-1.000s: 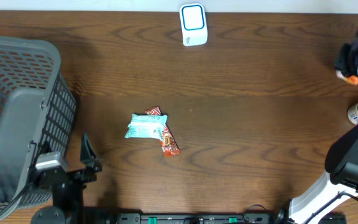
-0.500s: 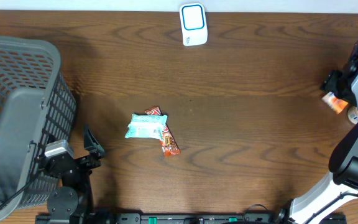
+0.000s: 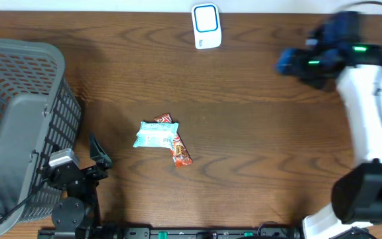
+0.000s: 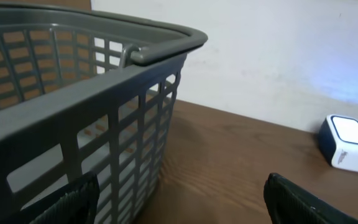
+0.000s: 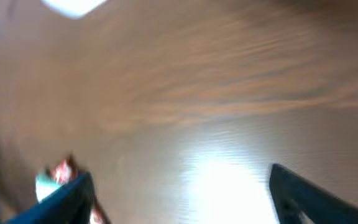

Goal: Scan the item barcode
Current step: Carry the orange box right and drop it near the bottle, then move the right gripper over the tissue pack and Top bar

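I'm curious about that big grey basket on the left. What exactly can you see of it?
The basket is dark grey, plastic by the look of it, with lattice walls of small rectangular holes under a solid rim. A handle lies folded down along that rim. It stands upright at the left edge of the wooden table, partly cut off in the overhead view. Wood shows through the holes. The left arm sits by its near corner; whether they touch is unclear.
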Robot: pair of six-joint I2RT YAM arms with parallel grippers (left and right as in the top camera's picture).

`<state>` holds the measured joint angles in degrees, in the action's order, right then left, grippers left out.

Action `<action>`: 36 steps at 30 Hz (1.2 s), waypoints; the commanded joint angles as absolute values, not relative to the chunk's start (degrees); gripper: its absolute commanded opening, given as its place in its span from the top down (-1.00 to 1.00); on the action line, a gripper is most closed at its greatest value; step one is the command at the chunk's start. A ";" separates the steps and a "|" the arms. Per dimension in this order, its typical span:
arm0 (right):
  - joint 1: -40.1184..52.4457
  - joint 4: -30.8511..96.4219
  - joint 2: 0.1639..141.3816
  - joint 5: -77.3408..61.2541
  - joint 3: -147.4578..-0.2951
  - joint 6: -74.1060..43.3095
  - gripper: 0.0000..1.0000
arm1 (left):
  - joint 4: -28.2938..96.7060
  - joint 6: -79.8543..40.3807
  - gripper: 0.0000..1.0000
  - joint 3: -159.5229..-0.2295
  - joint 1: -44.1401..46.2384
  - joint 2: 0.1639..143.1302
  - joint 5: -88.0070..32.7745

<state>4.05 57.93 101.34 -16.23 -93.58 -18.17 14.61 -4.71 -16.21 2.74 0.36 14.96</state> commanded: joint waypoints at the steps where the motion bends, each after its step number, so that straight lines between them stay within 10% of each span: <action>1: 15.53 56.29 102.52 -14.00 -93.32 -19.53 -0.98 | 14.52 -5.23 -0.70 -16.08 2.94 0.23 15.51; 9: 29.71 48.36 107.24 -23.62 -93.32 -22.09 -0.98 | 16.64 -5.23 -0.70 -16.08 2.94 0.23 15.51; 28: 30.06 39.99 125.45 -42.35 -93.30 -17.04 -0.99 | 54.06 -5.19 -0.70 -16.08 2.94 0.23 15.51; 36: 32.36 39.42 128.62 -42.11 -93.30 -17.12 -0.69 | 53.78 -5.21 -0.70 -16.08 2.94 0.23 15.51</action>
